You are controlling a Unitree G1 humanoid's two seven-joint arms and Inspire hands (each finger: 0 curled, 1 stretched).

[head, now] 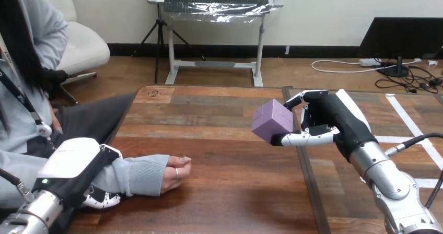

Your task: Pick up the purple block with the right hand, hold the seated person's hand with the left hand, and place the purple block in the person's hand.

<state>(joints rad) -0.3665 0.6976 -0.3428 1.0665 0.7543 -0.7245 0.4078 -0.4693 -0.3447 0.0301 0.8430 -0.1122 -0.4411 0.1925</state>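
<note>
Table (230, 192): left hand (74, 160) half hidden round person's forearm (139, 175); right hand (333, 120) pinches block (271, 120)

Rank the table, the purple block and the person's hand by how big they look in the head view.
1. table
2. purple block
3. person's hand, slightly smaller, though the sleeve covers part, so 2 and 3 are close.

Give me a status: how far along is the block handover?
Done: the purple block is off the table, gripped in the right hand. In hand: the left hand lies over the person's forearm, fingers curled under it. Left: carry the block leftward and set it in the person's hand, which rests loosely curled on the table.
</note>
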